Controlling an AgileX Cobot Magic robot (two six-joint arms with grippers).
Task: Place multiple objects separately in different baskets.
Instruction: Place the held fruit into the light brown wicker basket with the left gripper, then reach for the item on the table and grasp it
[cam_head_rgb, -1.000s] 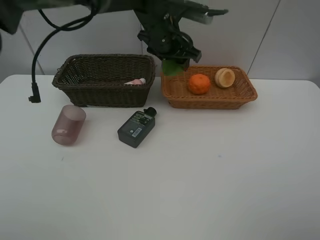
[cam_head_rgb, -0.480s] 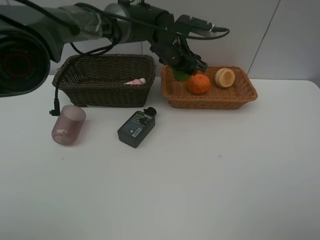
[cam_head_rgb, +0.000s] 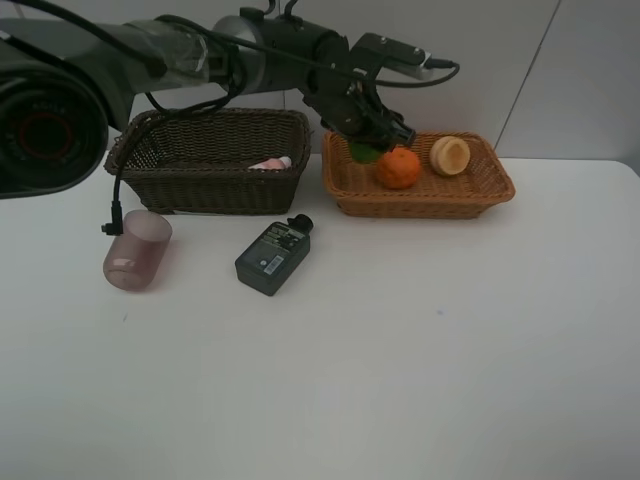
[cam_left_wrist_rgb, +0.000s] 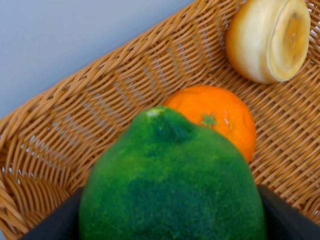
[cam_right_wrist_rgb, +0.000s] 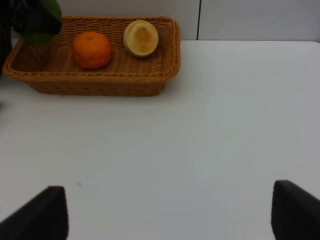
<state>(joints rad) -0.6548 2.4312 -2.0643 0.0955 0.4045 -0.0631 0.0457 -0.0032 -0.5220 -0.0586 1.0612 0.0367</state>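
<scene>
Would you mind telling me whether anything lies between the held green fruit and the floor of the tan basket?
Nothing visible does: the green fruit hangs over the tan basket at its bare left end, though the orange lies close beside it.

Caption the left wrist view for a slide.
Left fingers hold a green oval fruit over the orange-tan wicker basket, near a round orange and a pale yellow fruit.

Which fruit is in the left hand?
The green oval fruit, clamped in the left hand; the orange and the pale round fruit lie loose in the orange-tan basket.
</scene>
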